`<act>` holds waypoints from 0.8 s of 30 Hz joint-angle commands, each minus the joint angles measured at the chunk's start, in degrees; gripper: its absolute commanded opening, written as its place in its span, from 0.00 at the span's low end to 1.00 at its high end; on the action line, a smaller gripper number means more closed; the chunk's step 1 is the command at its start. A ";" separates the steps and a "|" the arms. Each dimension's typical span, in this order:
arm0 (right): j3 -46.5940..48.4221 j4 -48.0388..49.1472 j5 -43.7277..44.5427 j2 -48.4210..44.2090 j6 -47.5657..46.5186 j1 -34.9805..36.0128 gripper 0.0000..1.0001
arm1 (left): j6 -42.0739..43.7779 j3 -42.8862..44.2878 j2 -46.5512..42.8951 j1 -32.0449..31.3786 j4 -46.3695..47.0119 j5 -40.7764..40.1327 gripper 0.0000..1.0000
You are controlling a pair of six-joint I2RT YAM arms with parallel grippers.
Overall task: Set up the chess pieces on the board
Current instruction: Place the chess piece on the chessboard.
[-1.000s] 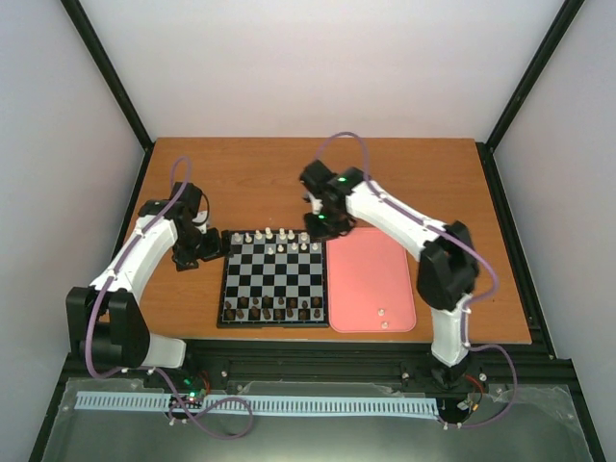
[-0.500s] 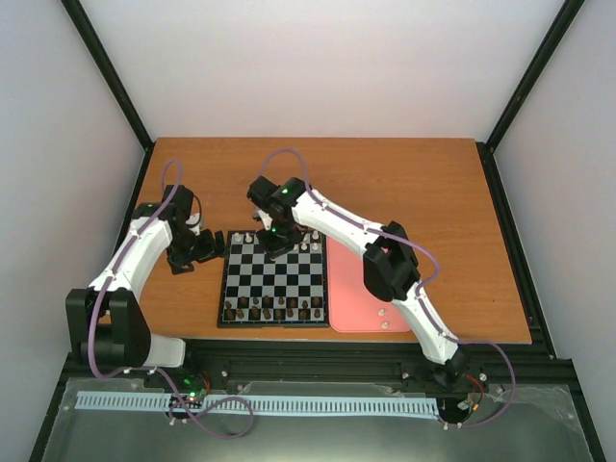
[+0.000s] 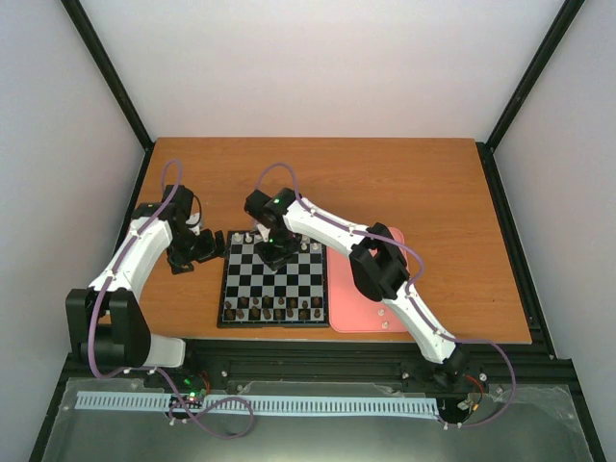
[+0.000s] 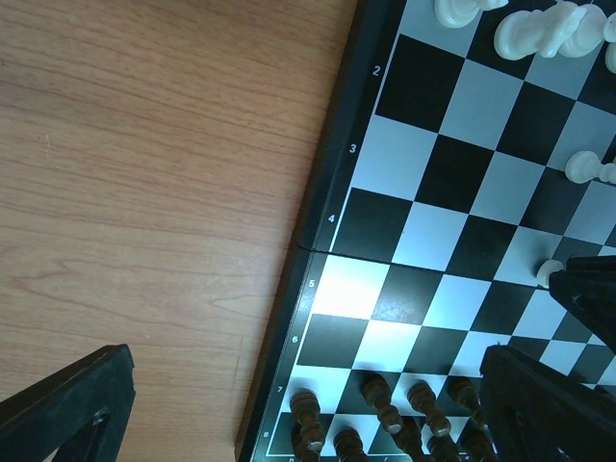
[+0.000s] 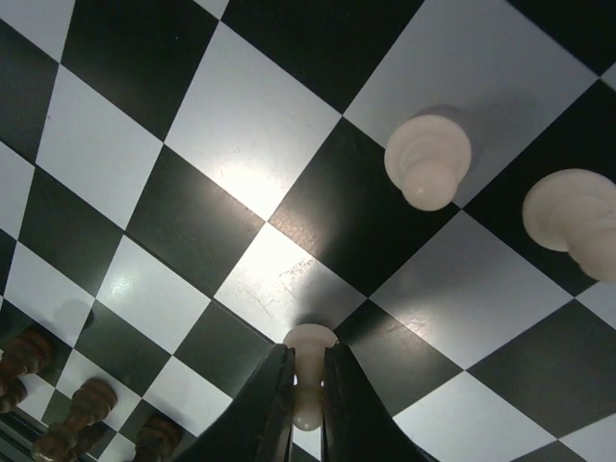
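Observation:
The board (image 3: pixel 272 324) lies left of the table's middle, near its front edge. Cream chess pieces (image 3: pixel 289 236) line its far rows and dark pieces (image 3: pixel 269 310) its near rows. My right gripper (image 3: pixel 276 252) hangs over the far half of the board, shut on a cream pawn (image 5: pixel 310 385). The pawn's base sits at the corner of a pale square (image 5: pixel 279 279), and two more cream pieces (image 5: pixel 427 159) stand beyond. My left gripper (image 3: pixel 197 247) waits open beside the board's left border (image 4: pixel 318 192), nothing between its fingers (image 4: pixel 67 404).
A pink tray (image 3: pixel 371 279) lies against the board's right side, with two small cream pieces (image 3: pixel 382 318) near its front edge. The right arm's links stretch across the tray. Bare wooden table (image 3: pixel 414 183) surrounds both.
The right arm swung left from the tray's far edge to over the board's far rows, then came slightly nearer, gripper still shut. The left arm barely moved.

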 commanded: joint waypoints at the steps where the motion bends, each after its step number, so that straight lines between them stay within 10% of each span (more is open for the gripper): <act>1: 1.87 -0.35 0.23 0.20 -0.81 0.57 0.14 | 0.26 1.55 -0.10 0.27 0.38 -0.22 1.00; 16: 0.57 -2.20 3.84 -10.61 -2.43 0.41 0.29 | 2.06 4.51 -0.60 0.25 -1.03 -0.23 1.00; 24: -26.17 6.76 8.73 -30.64 0.58 -7.03 0.37 | -3.80 8.96 -3.37 -13.00 -2.97 -4.15 0.88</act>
